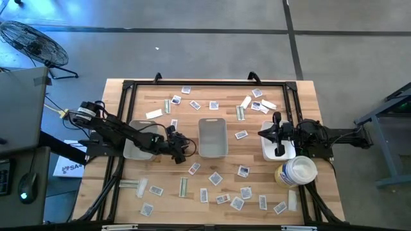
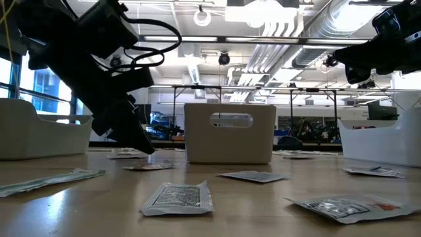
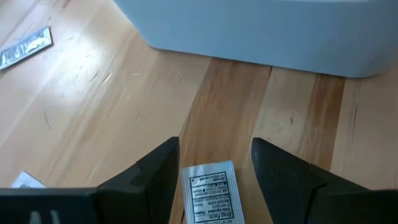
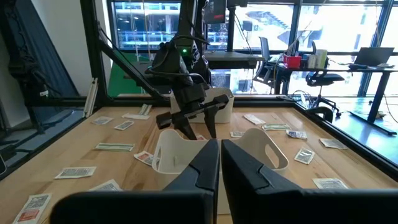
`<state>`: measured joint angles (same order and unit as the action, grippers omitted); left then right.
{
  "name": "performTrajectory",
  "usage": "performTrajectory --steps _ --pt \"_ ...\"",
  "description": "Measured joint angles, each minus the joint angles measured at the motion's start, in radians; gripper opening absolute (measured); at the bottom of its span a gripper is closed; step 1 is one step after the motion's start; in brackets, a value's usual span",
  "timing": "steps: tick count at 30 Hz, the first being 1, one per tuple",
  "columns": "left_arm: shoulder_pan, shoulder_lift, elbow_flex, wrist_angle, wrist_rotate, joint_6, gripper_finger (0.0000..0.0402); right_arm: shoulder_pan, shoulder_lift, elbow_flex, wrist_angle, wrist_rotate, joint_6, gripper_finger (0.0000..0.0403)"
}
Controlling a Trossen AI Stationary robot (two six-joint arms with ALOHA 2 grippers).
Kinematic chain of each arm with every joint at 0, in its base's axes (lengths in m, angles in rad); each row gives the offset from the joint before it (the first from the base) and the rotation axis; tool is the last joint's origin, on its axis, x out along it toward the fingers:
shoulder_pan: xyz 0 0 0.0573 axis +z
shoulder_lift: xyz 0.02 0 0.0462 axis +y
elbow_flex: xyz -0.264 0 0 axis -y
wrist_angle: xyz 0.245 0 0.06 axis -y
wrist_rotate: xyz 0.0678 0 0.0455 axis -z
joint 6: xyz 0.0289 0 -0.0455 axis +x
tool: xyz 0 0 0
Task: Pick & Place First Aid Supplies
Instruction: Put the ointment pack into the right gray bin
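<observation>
Sachet (image 3: 212, 191) between open left hand (image 3: 214, 177) fingers — tray (image 3: 261, 28) ahead.

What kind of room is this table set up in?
Probably a robotics lab or workshop in an open industrial hall. Exposed ceiling ducts run overhead, desks with office chairs stand by big windows, and a floor fan sits on bare concrete.

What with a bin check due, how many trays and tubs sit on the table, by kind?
Trays: 3 (left, middle, right)
Tub: 1
Total: 4
</observation>
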<state>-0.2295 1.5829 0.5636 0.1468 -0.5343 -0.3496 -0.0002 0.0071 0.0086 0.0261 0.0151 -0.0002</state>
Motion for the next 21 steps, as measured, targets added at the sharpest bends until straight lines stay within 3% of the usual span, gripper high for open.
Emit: performTrajectory --steps 8,21 --pt "0.000 0.000 0.000 -0.066 -0.002 -0.066 0.0185 0.000 0.000 0.000 0.000 0.000 0.000 0.0012" --pt "0.000 -0.002 0.001 -0.097 -0.001 -0.100 0.0032 0.000 0.000 0.000 0.000 0.000 0.000 0.0012"
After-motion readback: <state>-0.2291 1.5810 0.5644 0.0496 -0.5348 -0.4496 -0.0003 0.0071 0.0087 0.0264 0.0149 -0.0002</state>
